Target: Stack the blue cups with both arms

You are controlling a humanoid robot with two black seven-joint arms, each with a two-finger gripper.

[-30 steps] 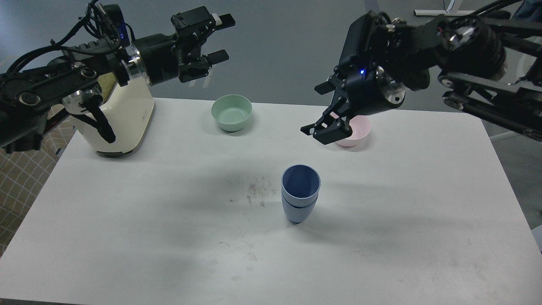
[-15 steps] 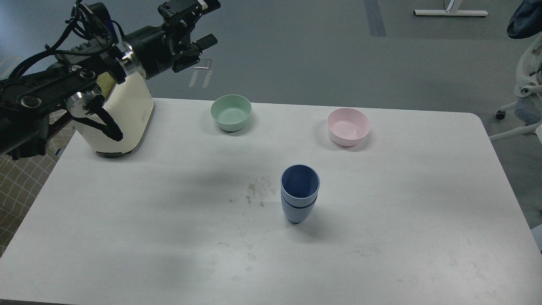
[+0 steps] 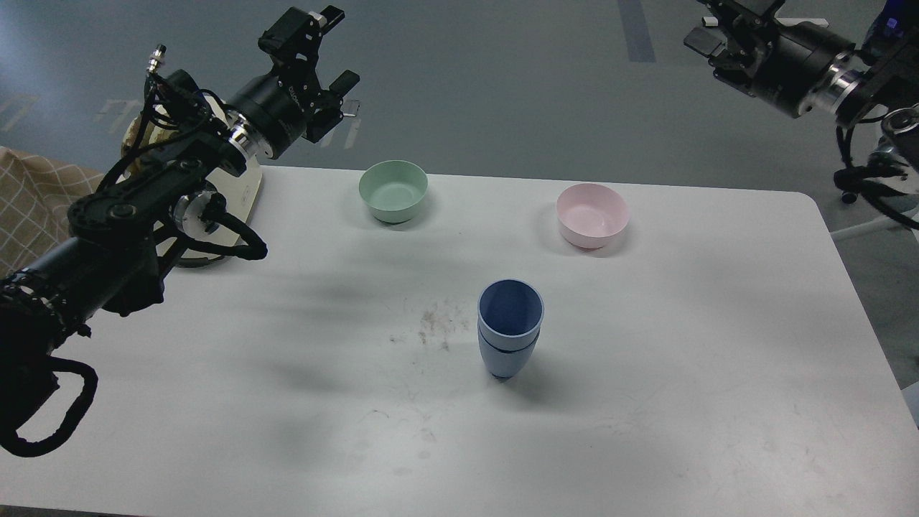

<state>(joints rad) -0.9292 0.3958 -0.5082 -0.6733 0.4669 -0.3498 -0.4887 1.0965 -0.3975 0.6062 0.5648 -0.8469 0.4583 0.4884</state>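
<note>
Cups [image 3: 510, 329] nested and upright at frame centre on the table [image 3: 646, 402], nothing touching them; stack looks done. Left gripper [image 3: 327, 47] upper left: jaws apart, empty. Right gripper [image 3: 707, 32] upper right: cropped, can't tell. Next: park arms, avoid bowls.

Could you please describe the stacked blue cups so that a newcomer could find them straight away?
On the white table, look near the middle, in front of the pale green bowl and the pink bowl. The blue cups stand upright there, one nested inside the other, taller and narrower than either bowl.
</note>
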